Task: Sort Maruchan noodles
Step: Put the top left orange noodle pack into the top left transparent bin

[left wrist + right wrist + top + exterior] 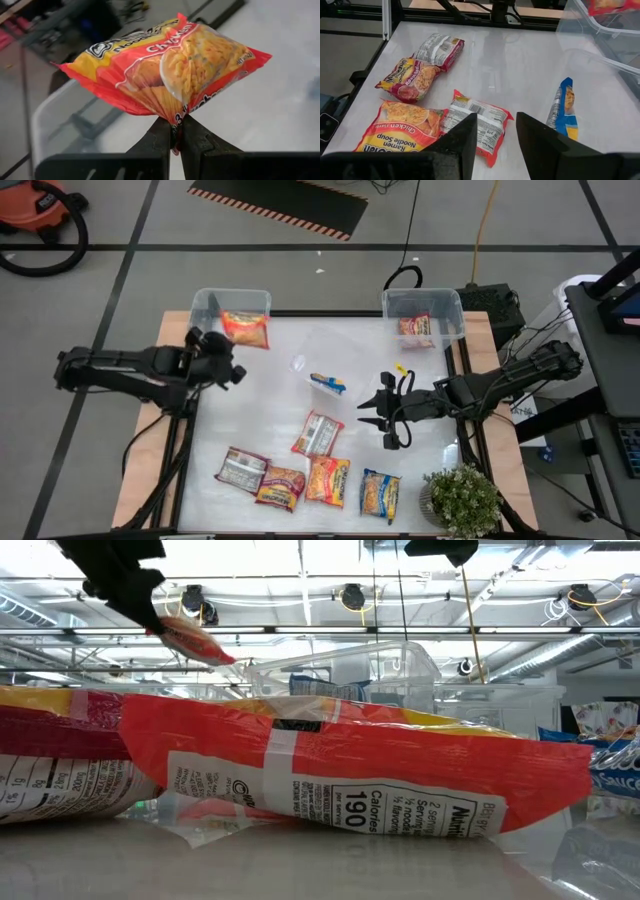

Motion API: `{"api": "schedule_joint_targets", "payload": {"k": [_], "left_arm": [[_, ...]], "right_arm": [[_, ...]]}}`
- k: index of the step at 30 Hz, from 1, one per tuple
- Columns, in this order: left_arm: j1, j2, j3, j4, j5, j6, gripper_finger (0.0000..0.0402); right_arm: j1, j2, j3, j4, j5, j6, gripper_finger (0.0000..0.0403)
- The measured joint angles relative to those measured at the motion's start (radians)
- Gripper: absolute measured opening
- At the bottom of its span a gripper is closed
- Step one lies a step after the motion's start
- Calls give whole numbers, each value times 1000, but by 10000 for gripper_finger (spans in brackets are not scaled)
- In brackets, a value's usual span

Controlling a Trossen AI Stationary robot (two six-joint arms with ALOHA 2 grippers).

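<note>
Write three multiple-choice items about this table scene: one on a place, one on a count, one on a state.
1. Where is the orange-yellow glossy ramen packet that the left gripper holds?
A. over the left clear plastic bin
B. beside the green plant
C. flat on the table

2. How many packets lie in the right clear plastic bin?
A. none
B. one
C. three

3. How are the right gripper's jaws?
A. shut on a packet
B. open, empty
C. hidden

Key: 1 A, the high view shows it above that bin; 2 B, one packet is inside; 3 B, a gap shows between them.

Open right hand (pixel 495 132) above five noodle packets (pixel 477 125) on white table (pixel 520 65).
</note>
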Motion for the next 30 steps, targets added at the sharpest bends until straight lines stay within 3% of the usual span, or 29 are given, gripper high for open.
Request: {"api": "schedule_joint_targets", "payload": {"k": [10,16,30], "left_arm": [[238,13,0,2,2,136,18],[353,70,0,11,65,237,18],[454,197,0,108,157,403,53]], "right_arm": [[0,0,0,0,2,-14,130],[0,0,0,0,2,-15,130],[0,0,0,0,2,-15,130]]}}
